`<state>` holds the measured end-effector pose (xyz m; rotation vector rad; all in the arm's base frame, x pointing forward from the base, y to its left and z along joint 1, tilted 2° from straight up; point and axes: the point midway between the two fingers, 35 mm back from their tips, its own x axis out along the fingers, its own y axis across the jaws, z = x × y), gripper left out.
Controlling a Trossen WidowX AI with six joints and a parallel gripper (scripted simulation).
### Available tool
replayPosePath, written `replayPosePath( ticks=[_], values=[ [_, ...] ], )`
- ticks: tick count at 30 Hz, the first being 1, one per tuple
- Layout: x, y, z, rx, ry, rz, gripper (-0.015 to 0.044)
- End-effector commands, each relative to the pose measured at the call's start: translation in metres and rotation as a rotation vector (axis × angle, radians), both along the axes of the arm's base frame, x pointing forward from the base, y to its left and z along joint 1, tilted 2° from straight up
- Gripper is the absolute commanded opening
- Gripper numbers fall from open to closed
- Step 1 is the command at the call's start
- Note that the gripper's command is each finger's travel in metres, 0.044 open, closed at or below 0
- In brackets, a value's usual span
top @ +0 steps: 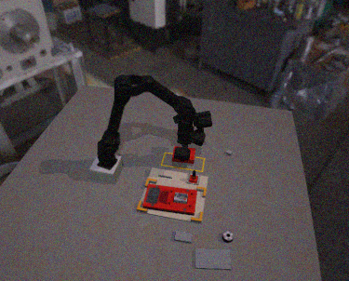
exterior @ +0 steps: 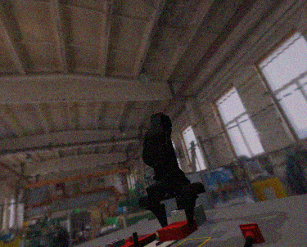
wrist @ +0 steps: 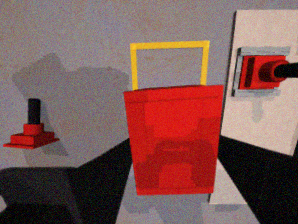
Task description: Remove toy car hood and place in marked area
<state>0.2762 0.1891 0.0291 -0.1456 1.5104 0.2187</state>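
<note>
The red hood (top: pixel 191 153) (exterior: pixel 176 233) (wrist: pixel 172 127) is a boxy piece held between the fingers of my gripper (top: pixel 182 152) (exterior: pixel 178 225) (wrist: pixel 171 140). The gripper is shut on it. The hood seems to be a little above the table; its shadow falls apart from it. The marked area (top: pixel 205 165) (exterior: pixel 199 238) (wrist: pixel 170 45) is a yellow rectangular outline. In the top view the hood overlaps its far side; in the wrist view the hood hides the outline's near part. The toy car (top: pixel 164 207) is a flat red body without its hood.
The car lies on a pale board (top: pixel 201 205) (wrist: pixel 260 120) with orange corners. A red piece with a black peg (top: pixel 194 179) (wrist: pixel 250 72) stands on the board beside the marked area. Another pegged red piece (exterior: pixel 252 232) (wrist: pixel 33 137) is nearby. A grey slab (top: pixel 213 259) and a wheel (top: pixel 227 234) lie in front.
</note>
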Motion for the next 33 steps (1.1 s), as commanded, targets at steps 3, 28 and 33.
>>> replayPosePath(
  ticks=[3, 28, 33],
  values=[
    [0.0, -0.001, -0.007, -0.005, 0.001, -0.006, 0.0],
    [0.0, -0.001, -0.019, -0.005, 0.001, -0.006, 0.0],
    [0.0, 0.0, -0.022, -0.005, 0.001, -0.006, 0.0]
  ],
)
